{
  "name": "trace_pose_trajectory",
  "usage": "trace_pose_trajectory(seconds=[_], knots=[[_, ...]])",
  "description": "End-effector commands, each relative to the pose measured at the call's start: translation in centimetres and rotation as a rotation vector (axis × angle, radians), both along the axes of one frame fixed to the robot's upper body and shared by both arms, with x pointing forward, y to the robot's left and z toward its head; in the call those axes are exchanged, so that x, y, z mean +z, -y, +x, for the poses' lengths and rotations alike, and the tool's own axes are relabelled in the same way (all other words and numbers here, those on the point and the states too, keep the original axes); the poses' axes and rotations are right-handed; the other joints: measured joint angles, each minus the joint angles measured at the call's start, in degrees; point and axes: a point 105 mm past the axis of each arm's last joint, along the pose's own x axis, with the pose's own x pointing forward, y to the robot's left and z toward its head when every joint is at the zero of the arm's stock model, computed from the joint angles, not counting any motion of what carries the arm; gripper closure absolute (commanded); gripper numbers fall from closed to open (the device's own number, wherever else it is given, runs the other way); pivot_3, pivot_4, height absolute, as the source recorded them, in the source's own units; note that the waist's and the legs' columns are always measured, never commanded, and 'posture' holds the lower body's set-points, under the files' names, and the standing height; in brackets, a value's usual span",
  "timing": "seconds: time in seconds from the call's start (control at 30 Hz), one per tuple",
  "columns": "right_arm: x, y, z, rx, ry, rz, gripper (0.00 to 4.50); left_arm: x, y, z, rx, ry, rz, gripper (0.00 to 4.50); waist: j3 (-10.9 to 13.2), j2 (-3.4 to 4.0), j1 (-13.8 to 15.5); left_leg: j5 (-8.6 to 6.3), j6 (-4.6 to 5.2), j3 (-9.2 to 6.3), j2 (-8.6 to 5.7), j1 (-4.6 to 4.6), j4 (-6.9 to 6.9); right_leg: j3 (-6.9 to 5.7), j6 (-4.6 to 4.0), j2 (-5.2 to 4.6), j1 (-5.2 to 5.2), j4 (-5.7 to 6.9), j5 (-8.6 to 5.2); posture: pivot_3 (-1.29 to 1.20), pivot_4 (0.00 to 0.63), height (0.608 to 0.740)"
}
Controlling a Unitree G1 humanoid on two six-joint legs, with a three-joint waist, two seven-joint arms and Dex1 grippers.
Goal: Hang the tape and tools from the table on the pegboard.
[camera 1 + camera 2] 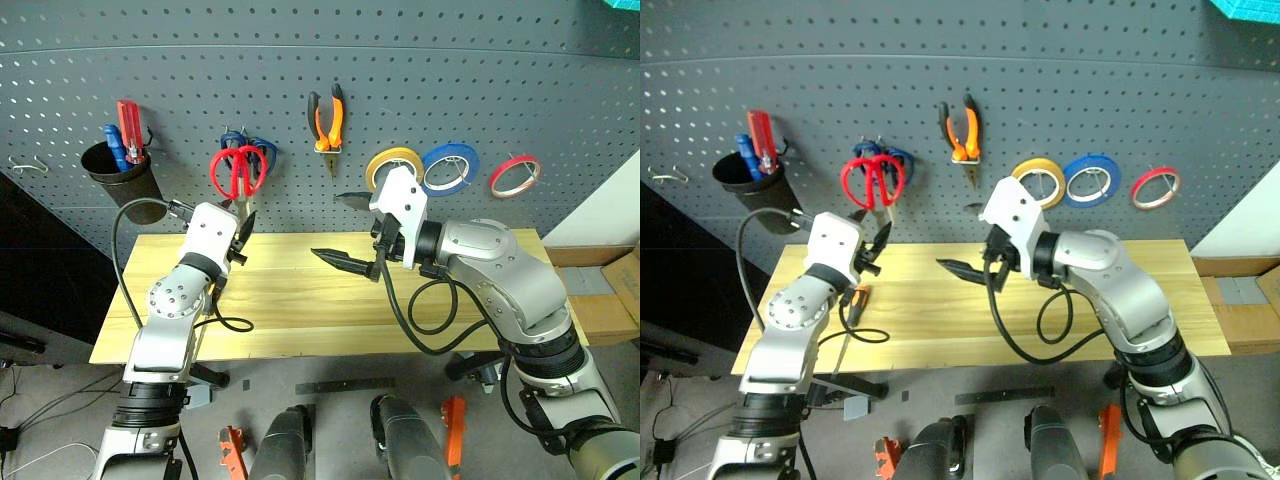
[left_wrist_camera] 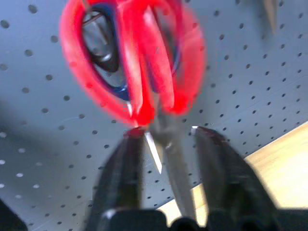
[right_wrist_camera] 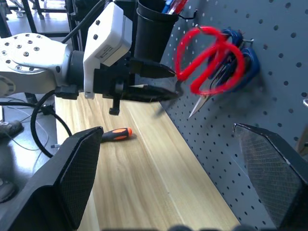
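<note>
The red-handled scissors (image 1: 237,170) hang on the dark pegboard (image 1: 450,70), over a blue-handled pair, and look smeared in the left wrist view. My left gripper (image 1: 245,238) is just below them, open, with the blades (image 2: 175,168) hanging between its fingers (image 2: 125,178) and a gap on each side. My right gripper (image 1: 350,230) hovers over the wooden table (image 1: 300,310), wide open and empty. The orange-handled pliers (image 1: 322,125) and the red tape ring (image 1: 495,182) hang on the board. The orange-and-black screwdriver (image 1: 858,298) lies on the table beside my left arm.
A black cup (image 1: 125,180) holding a red and a blue screwdriver hangs at the board's left, beside a bare hook (image 1: 30,165). A yellow roll (image 1: 380,165) and a blue roll (image 1: 428,172) hang left of the red ring. A cardboard box (image 1: 600,300) sits past the table's right end.
</note>
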Motion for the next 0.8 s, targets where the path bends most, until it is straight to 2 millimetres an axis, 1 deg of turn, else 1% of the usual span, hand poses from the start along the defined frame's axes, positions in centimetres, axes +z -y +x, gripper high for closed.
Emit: trace_pose_trajectory(seconds=[0.03,0.1,0.13,0.17,0.2,0.27,0.33,0.4,0.47,0.5,0.6,0.8], knots=[[-0.6,-0.5,-0.6,-0.011,0.001,0.001,0.0,-1.9,-0.8,-1.2,0.024,-0.072,-0.024,1.13,0.0,0.0,-0.2,0.0,0.0,0.01,0.0,0.01,-0.02,0.02,-0.02,0.0,0.0,0.0,0.01,-0.16,0.225,0.74],[-2.6,-0.6,-0.5,-0.06,-0.07,-0.027,0.0,-4.8,-1.8,-2.1,0.052,-0.209,-0.059,0.47,0.0,0.0,-0.3,0.0,0.0,0.06,0.03,0.04,-0.08,0.06,-0.03,0.0,-0.03,0.0,0.01,-0.15,0.23,0.74],[-3.4,-0.7,-0.6,-0.084,-0.099,-0.037,0.0,-5.9,-2.3,-2.5,0.07,-0.27,-0.084,0.16,0.0,0.0,-0.3,0.0,0.0,0.06,0.04,0.05,-0.13,0.07,-0.04,0.0,-0.05,0.01,0.01,-0.15,0.232,0.74],[-4.0,-0.9,-0.7,-0.101,-0.12,-0.044,0.0,-6.9,-2.7,-2.9,0.084,-0.328,-0.104,0.07,0.0,0.01,-0.3,0.0,0.0,0.06,0.06,0.05,-0.14,0.08,-0.04,0.0,-0.06,0.04,0.01,-0.15,0.235,0.74],[-4.5,-1.2,-0.9,-0.11,-0.14,-0.046,0.0,-7.9,-3.2,-3.3,0.099,-0.387,-0.117,0.07,0.0,0.02,-0.3,0.0,-0.01,0.03,0.06,0.01,-0.14,0.06,-0.05,0.01,-0.11,0.05,0.01,-0.15,0.238,0.74],[-5.7,-2.3,-1.7,-0.119,-0.223,-0.037,0.0,-9.4,-4.9,-4.1,0.136,-0.49,-0.161,0.07,0.0,0.02,-0.2,0.0,-0.01,0.01,0.08,-0.01,-0.12,0.05,-0.03,0.05,-0.12,0.07,-0.01,-0.14,0.248,0.74],[-6.6,-3.4,-2.4,-0.122,-0.301,-0.049,0.0,-9.7,-6.8,-4.1,0.191,-0.531,-0.2,0.07,0.1,0.03,-0.2,0.0,-0.01,0.0,0.15,0.01,-0.08,0.04,0.18,0.13,-0.11,0.09,-0.14,-0.14,0.259,0.74],[-7.3,-4.1,-2.7,-0.134,-0.367,-0.064,0.0,-10.2,-8.5,-4.1,0.258,-0.593,-0.219,0.07,0.1,0.05,-0.2,0.01,-0.02,0.0,0.29,0.04,-0.02,0.02,0.13,0.26,-0.09,0.09,-0.11,-0.13,0.268,0.74],[-7.5,-4.4,-2.7,-0.144,-0.396,-0.072,0.0,-10.7,-9.4,-4.0,0.292,-0.642,-0.217,0.07,0.1,0.05,-0.1,0.01,-0.02,-0.03,0.39,0.05,0.03,-0.01,0.11,0.39,-0.07,0.09,-0.1,-0.13,0.277,0.74],[-7.6,-4.6,-2.7,-0.145,-0.412,-0.083,0.0,-11.1,-9.8,-3.7,0.309,-0.68,-0.236,0.07,0.1,0.09,0.0,0.0,-0.02,-0.03,0.39,0.05,0.04,-0.01,0.11,0.4,-0.06,0.07,-0.1,-0.13,0.28,0.74],[-7.7,-5.1,-2.7,-0.139,-0.429,-0.107,0.0,-12.2,-10.3,-2.8,0.325,-0.775,-0.314,0.07,0.2,0.1,0.1,0.0,-0.03,0.0,0.35,0.05,0.04,0.01,0.12,0.4,-0.06,0.01,-0.1,-0.13,0.287,0.74],[-6.7,-5.9,-2.3,-0.118,-0.404,-0.12,0.0,-13.8,-9.8,-1.0,0.322,-0.88,-0.4,0.07,0.3,0.05,-0.1,-0.05,-0.1,0.04,0.46,0.05,-0.06,0.03,0.1,0.46,-0.11,0.02,-0.09,-0.14,0.292,0.74]])
